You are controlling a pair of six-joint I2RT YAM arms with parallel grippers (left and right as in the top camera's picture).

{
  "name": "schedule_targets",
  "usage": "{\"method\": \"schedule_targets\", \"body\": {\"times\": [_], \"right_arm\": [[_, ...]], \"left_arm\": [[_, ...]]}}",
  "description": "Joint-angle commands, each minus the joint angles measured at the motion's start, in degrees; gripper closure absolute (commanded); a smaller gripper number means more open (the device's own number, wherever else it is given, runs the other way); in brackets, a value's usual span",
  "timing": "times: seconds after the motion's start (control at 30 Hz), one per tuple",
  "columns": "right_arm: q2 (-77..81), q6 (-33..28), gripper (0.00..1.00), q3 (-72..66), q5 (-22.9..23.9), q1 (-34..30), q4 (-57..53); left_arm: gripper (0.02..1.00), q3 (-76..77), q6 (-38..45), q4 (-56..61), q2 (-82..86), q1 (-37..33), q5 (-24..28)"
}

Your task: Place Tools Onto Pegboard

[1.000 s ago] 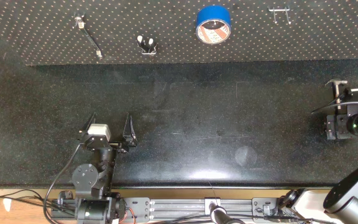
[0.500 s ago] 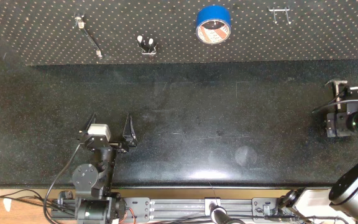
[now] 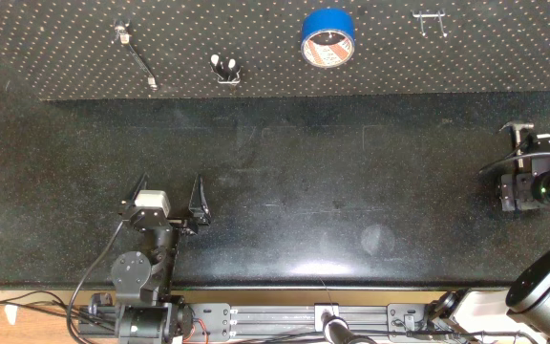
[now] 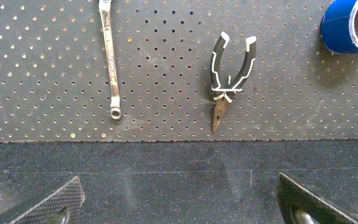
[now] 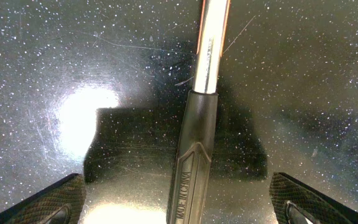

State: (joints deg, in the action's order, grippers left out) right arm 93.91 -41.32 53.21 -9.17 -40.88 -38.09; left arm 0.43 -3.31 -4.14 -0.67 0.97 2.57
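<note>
A hammer lies at the table's far right, its head (image 3: 518,130) toward the pegboard (image 3: 256,81). My right gripper (image 3: 523,174) hangs over its handle. In the right wrist view the black grip (image 5: 194,155) and metal shaft (image 5: 211,43) run between the two spread fingers, and the open gripper (image 5: 179,208) straddles the grip without touching it. My left gripper (image 3: 169,189) stands open and holds nothing near the front left, facing the pegboard. On the board hang a wrench (image 4: 110,62), pliers (image 4: 230,74) and a roll of blue tape (image 3: 328,38).
A bare metal hook (image 3: 431,21) sticks out of the pegboard at the upper right. The black tabletop (image 3: 351,191) stretches between the two arms. The blue tape (image 4: 350,25) is at the edge of the left wrist view.
My right gripper has shifted slightly over the hammer handle. The left arm and the hung tools have not moved.
</note>
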Motion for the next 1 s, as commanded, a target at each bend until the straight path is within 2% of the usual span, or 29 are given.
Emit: {"method": "schedule_targets", "body": {"times": [0.03,0.27,0.3,0.33,0.37,0.5,0.53,0.63,1.0], "right_arm": [[1.2,-1.2,0.038,-0.2,-0.7,-0.2,0.1],[1.6,-1.2,0.056,-0.2,-0.7,-0.2,0.1],[1.6,-1.2,0.167,-0.2,-0.7,-0.2,0.0],[1.6,-1.2,0.334,-0.2,-0.7,-0.2,0.0],[1.6,-1.2,0.435,-0.2,-0.7,-0.2,0.0],[1.6,-1.2,0.717,-0.2,-0.7,-0.2,0.0],[1.6,-1.2,0.757,-0.2,-0.7,-0.2,0.0],[1.6,-1.2,0.809,-0.2,-0.7,-0.2,0.0],[1.6,-1.2,0.812,-0.2,-0.7,-0.2,-0.3]], "left_arm": [[0.020,-0.1,-0.7,-0.4,0.5,0.3,-0.4],[0.023,-0.1,-0.7,-0.4,0.5,0.3,-0.4],[0.023,-0.1,-0.7,-0.4,0.5,0.3,-0.4],[0.023,-0.1,-0.7,-0.4,0.5,0.3,-0.4],[0.020,-0.1,-0.7,-0.4,0.5,0.3,-0.4],[0.023,-0.1,-0.7,-0.4,0.5,0.3,-0.4],[0.023,-0.1,-0.7,-0.4,0.5,0.3,-0.4],[0.023,-0.1,-0.7,-0.4,0.5,0.3,-0.4],[0.023,-0.1,-0.7,-0.4,0.5,0.3,-0.4]]}}
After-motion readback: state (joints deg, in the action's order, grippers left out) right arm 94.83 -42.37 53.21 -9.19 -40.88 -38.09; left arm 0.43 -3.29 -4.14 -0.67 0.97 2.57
